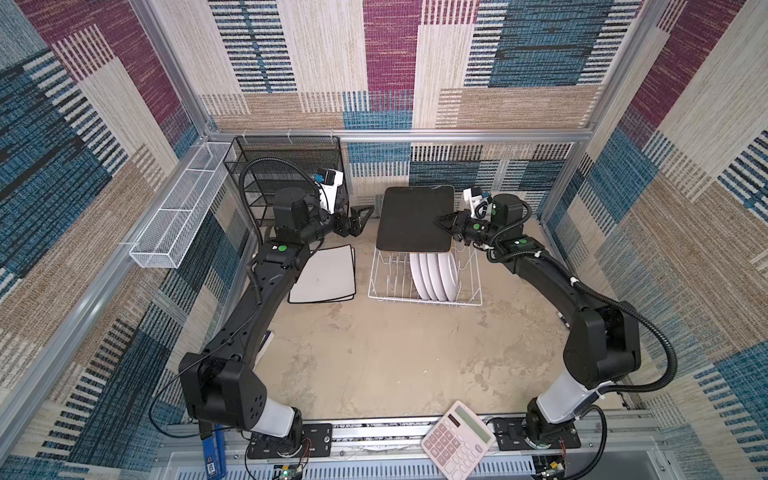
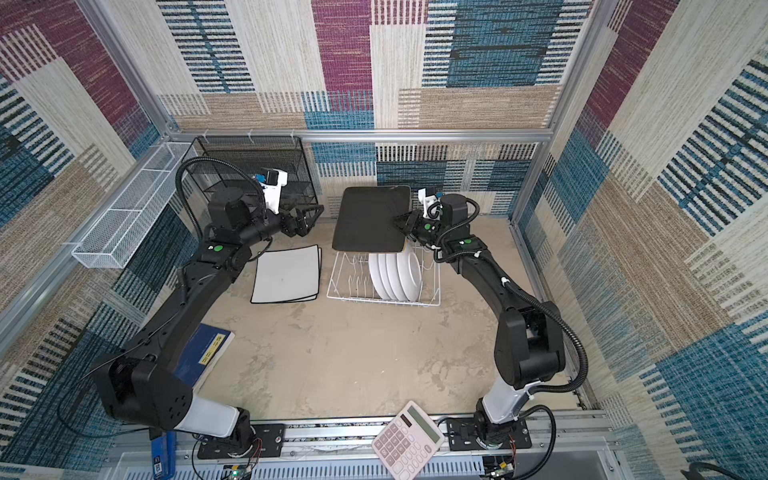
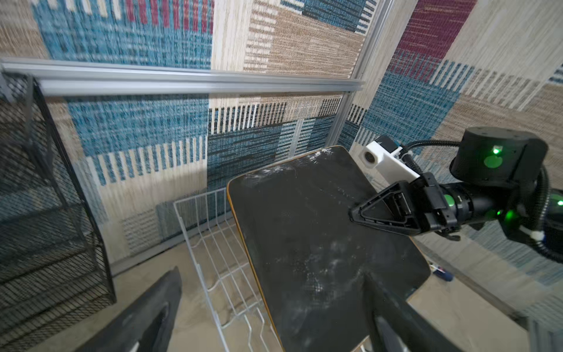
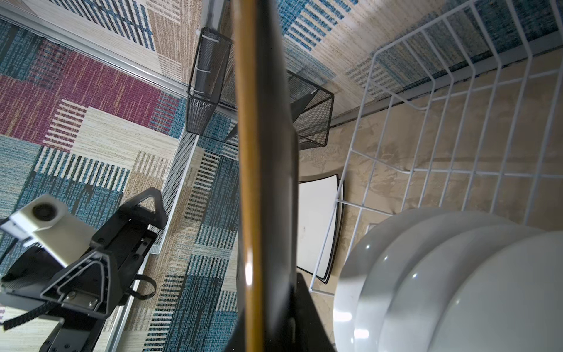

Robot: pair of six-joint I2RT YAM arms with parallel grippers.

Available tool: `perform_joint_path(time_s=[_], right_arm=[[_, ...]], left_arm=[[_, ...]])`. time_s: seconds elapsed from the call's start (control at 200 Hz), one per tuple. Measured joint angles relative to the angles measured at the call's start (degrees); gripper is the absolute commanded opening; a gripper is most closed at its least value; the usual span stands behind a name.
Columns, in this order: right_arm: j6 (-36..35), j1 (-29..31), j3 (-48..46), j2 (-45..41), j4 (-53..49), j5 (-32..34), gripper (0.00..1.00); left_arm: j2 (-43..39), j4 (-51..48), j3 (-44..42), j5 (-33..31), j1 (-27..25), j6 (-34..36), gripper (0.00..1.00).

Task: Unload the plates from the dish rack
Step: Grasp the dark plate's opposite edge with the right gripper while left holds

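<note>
**Right gripper.** My right gripper (image 1: pixel 442 222) is clamped on the right-hand edge of the black square plate (image 1: pixel 413 218). It carries the plate over the far end of the dish rack (image 1: pixel 376 286) with the broad dark face turned up. The right wrist view shows the plate edge-on, with a tan rim line. I cannot tell from these views whether its lowest edge is wholly clear of the prongs.

**Left gripper.** My left gripper (image 1: pixel 360 218) has its jaws wide apart and holds nothing. It points at the plate's left edge from just beside it, not touching.

**Step in hand.** I judge this to be the removal of the third plate, in mid-transfer. The next move calls for one of two things. I could bring the plate's free edge between the left jaws for a handover. Or I could swing it left and lower it flat onto the stack. Either way it must stay above the rack wires and the plates left in the rack.

**Containers.**
- The dish rack holds four round white plates (image 1: pixel 432 274), upright and close-packed at its right side. The slots to their left are vacant.
- Two large white square plates (image 1: pixel 324 274) with dark edges lie stacked on the counter (image 1: pixel 374 365), just left of the rack.
- The black mesh shelf (image 1: pixel 286 166) and the white mesh basket (image 1: pixel 178 216) appear empty.
</note>
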Motion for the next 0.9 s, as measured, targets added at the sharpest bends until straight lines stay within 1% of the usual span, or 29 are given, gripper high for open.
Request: perform_joint_path(time_s=[0.145,0.331,0.441,0.581,0.676,0.902], right_arm=[[-0.46,0.0,-0.02,0.0,0.04,-0.15,0.0],[-0.87,0.0,0.22,0.26,0.31,-1.27,0.0],[-0.87,0.0,0.55,0.81,0.42,-2.29,0.0],[-1.05,0.11,0.72,1.79,0.52,-3.06,0.0],[-1.07,-0.02,0.79,2.19,0.57,-3.17,0.0],[-1.05,0.22,0.57,2.8,3.17,-5.38,0.0]], left_arm=[[6.16,-1.99,3.06,4.7,0.59,-8.04,0.91],[13.62,-3.34,6.99,12.33,0.48,-14.97,0.86],[15.47,-3.67,7.93,15.67,0.31,-16.68,0.86],[17.07,-4.48,9.68,19.54,-0.31,-17.92,0.8],[18.45,-6.32,11.23,20.28,-0.46,-17.94,0.75],[21.16,-9.99,12.26,23.8,-1.64,-17.9,0.72]])
